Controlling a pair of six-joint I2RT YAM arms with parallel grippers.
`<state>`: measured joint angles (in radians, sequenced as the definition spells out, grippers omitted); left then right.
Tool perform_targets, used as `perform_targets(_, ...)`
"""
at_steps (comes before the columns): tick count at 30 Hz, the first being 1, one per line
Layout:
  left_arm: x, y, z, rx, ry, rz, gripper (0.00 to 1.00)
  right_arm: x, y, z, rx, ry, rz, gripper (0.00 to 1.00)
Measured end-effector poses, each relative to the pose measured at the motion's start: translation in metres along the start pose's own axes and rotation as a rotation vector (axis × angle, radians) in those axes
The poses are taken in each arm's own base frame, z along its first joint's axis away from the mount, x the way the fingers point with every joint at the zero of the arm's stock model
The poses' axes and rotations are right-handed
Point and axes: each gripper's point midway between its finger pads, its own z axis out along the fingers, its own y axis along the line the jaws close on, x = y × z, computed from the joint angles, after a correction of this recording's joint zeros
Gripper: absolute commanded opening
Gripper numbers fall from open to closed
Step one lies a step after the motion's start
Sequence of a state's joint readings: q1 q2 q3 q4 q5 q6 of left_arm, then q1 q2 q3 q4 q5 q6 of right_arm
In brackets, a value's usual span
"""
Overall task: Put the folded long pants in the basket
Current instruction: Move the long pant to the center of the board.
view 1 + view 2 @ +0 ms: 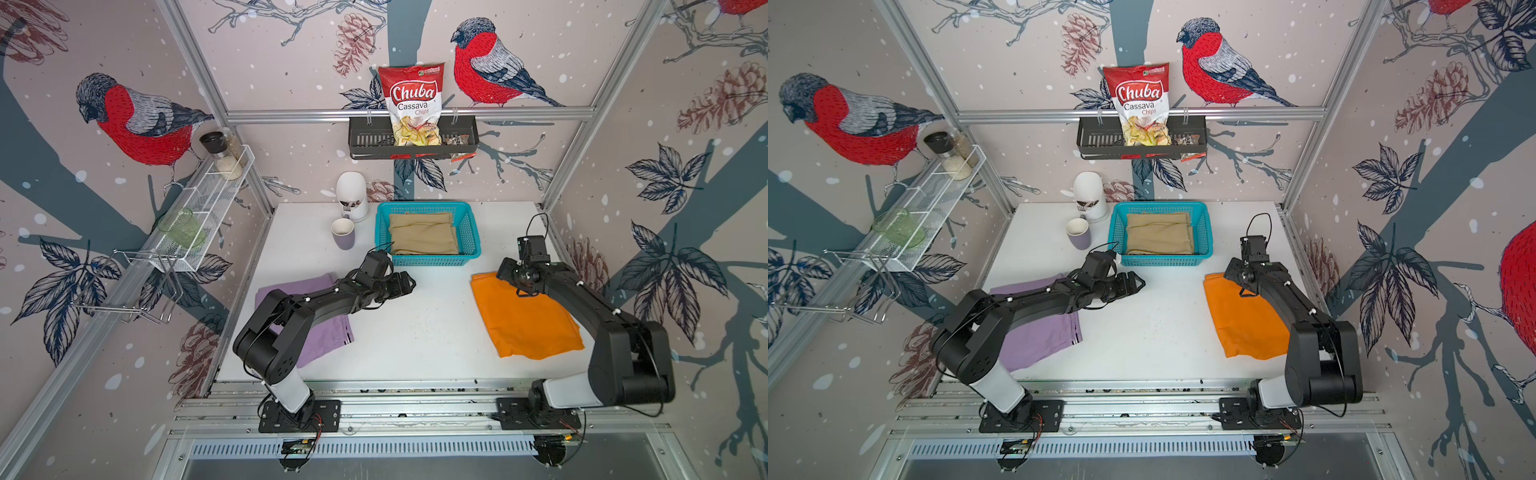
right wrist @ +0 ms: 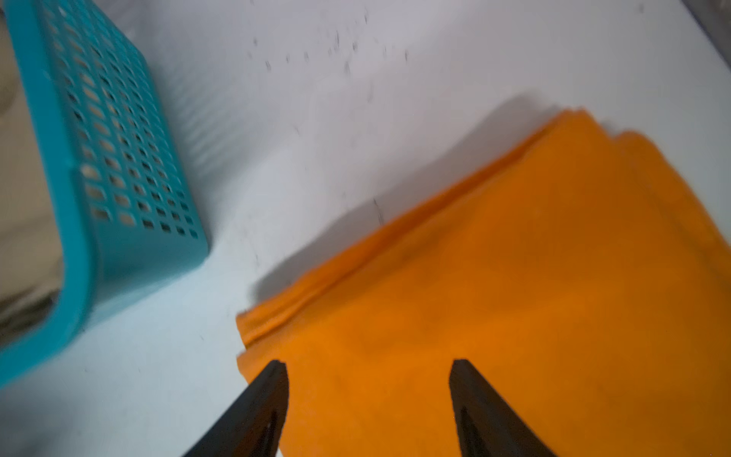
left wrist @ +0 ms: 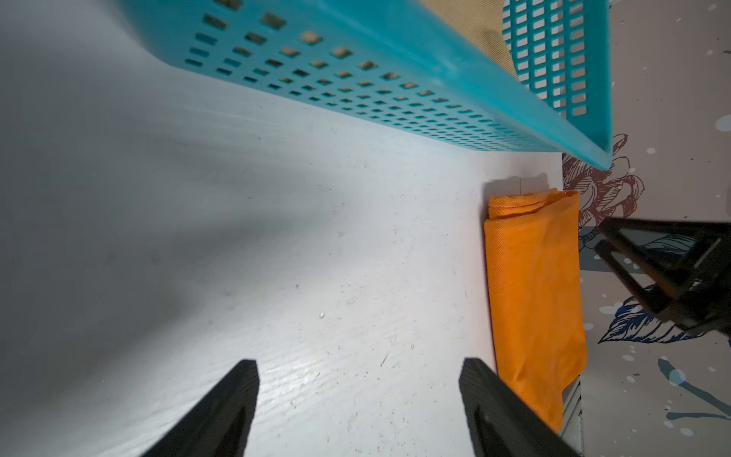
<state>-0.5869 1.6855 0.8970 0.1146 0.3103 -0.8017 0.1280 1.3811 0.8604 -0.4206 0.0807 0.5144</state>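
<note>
The turquoise basket [image 1: 428, 261] [image 1: 1163, 260] stands at the back of the table with tan folded pants [image 1: 422, 232] [image 1: 1158, 233] inside. Orange folded pants [image 1: 528, 320] [image 1: 1246, 324] lie flat on the right, and lilac pants [image 1: 328, 340] [image 1: 1038, 336] lie on the left, partly under my left arm. My left gripper [image 1: 409, 284] [image 3: 360, 368] is open and empty over bare table, just in front of the basket's front wall [image 3: 356, 79]. My right gripper [image 1: 524, 286] [image 2: 368, 364] is open and hovers over the orange pants' [image 2: 514, 277] corner nearest the basket [image 2: 118, 178].
A purple cup [image 1: 343, 233] and a white jug [image 1: 352, 195] stand left of the basket. A dark slotted rack [image 1: 365, 141] with a chips bag hangs on the back wall. A white wire tray [image 1: 199, 208] is fixed on the left wall.
</note>
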Motion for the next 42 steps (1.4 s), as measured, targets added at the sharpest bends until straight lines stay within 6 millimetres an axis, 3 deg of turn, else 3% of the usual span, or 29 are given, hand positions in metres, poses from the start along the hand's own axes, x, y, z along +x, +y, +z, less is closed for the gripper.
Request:
perform_targets(4,-0.008,-0.009,0.005,0.029,-0.014,0.007,0.84,0.038,-0.01,-0.006,0.005,0.022,0.023,0.54)
perform_targets(7,-0.009,-0.011,0.007,0.04,-0.009,0.007,0.84,0.064,-0.013,-0.003,0.006,0.057,0.029,0.53)
perform_targets(11,-0.008,-0.01,0.007,0.036,-0.004,0.004,0.84,0.099,0.002,0.013,-0.014,0.142,-0.015,0.5)
perform_targets(15,-0.006,-0.008,0.006,0.021,0.003,0.007,0.85,0.107,0.014,0.025,0.012,0.132,-0.065,0.46)
perform_targets(20,-0.007,-0.001,-0.001,-0.006,-0.005,0.019,0.85,0.113,0.067,0.032,-0.065,0.097,-0.136,0.46)
perform_targets(24,-0.006,0.013,-0.006,-0.034,-0.005,0.003,0.85,0.129,0.115,0.032,-0.129,0.123,-0.216,0.45)
perform_targets(29,0.001,0.028,-0.011,-0.065,0.01,-0.017,0.85,0.146,0.161,0.032,-0.175,0.166,-0.281,0.46)
perform_targets(32,0.003,0.03,-0.012,-0.069,0.015,-0.014,0.85,0.158,0.195,0.022,-0.272,0.237,-0.288,0.46)
perform_targets(35,0.003,0.03,-0.012,-0.069,0.013,-0.014,0.85,0.173,0.231,-0.002,-0.411,0.339,-0.292,0.48)
perform_targets(38,-0.001,0.03,-0.012,-0.075,-0.002,-0.03,0.85,0.155,0.257,-0.023,-0.49,0.336,-0.285,0.51)
perform_targets(42,-0.001,0.028,-0.009,-0.063,0.006,-0.037,0.84,0.11,0.25,-0.042,-0.521,0.26,-0.284,0.61)
